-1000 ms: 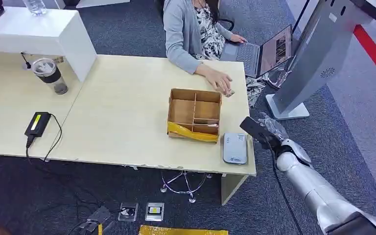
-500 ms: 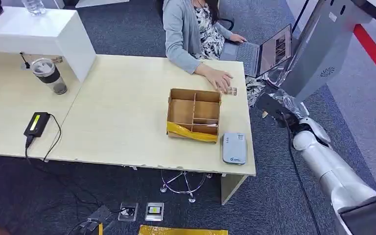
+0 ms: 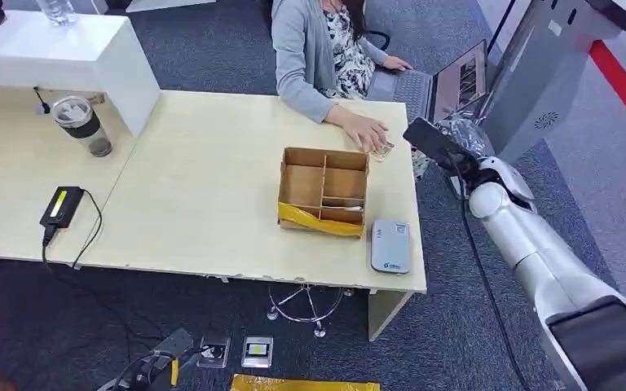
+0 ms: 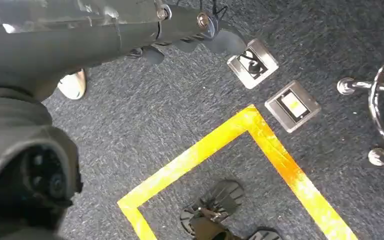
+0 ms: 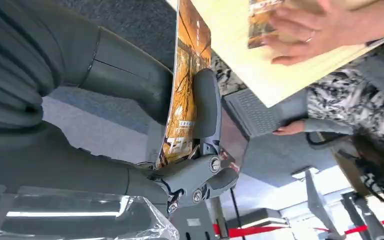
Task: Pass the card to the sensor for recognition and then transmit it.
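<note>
Bench (image 3: 204,204) of pale wood lies ahead of me, two tables side by side, with a person (image 3: 318,49) in a grey cardigan seated at its far side, one of their hands flat on the wood, the other on a laptop (image 3: 448,85). Beyond the right end stands one grey kiosk (image 3: 538,90); no writing on it is legible. On the bench sits one cardboard box (image 3: 324,190) with dividers and a strip of yellow tape, and just beside it, nearer me, one grey card sensor (image 3: 390,245) whose small logo I cannot read. Far left: one lidded tumbler (image 3: 81,125) and one black device with a yellow label (image 3: 62,205). My right hand (image 3: 460,155) is raised off the bench's right edge, pinching one card (image 5: 182,85) between thumb and fingers; its orange print carries tiny unreadable text. My left hand (image 4: 180,30) hangs over carpet; whether it is spread I cannot tell.
</note>
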Action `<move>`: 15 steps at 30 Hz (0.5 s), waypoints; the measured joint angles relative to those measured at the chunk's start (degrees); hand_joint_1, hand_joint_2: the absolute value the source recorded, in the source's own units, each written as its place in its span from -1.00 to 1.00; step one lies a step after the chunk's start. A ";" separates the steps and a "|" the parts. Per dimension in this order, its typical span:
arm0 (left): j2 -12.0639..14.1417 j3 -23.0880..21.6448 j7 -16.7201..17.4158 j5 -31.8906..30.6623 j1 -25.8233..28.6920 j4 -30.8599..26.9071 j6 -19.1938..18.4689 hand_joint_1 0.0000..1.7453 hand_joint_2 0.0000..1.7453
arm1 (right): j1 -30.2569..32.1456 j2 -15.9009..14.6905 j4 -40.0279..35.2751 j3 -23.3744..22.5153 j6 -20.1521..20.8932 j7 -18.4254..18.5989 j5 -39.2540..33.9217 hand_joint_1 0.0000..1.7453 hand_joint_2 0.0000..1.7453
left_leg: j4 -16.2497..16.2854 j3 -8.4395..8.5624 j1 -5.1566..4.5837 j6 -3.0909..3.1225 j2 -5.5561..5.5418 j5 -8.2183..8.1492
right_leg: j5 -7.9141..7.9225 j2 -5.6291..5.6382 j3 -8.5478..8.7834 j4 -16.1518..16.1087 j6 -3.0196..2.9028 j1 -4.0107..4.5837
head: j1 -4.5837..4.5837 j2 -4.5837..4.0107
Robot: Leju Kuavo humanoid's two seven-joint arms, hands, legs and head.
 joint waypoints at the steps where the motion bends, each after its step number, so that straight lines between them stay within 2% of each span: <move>1: -0.02 0.00 0.00 -0.04 -0.10 0.00 -0.02 -1.00 -1.00 | -0.16 0.30 0.00 0.04 -0.02 0.06 0.06 1.00 1.00 | 0.00 0.00 0.00 0.00 0.00 0.00 | 0.00 -0.01 -0.01 0.00 0.00 0.00 | 0.00 0.00; 4: -0.59 0.00 0.00 -0.48 -0.98 0.02 -0.20 -1.00 -1.00 | -1.95 4.81 0.00 0.85 -0.24 0.57 0.96 1.00 1.00 | 0.00 0.00 0.03 -0.01 -0.01 0.00 | 0.00 -0.01 -0.02 0.00 0.00 0.03 | 0.00 0.00; 15: -0.70 0.00 0.00 -1.03 -1.23 0.02 -0.44 -1.00 -1.00 | -2.18 7.02 0.11 1.33 -0.83 0.85 1.36 1.00 1.00 | 0.00 0.01 0.04 -0.01 0.00 0.00 | 0.00 0.00 -0.04 -0.01 0.00 0.04 | 0.00 0.00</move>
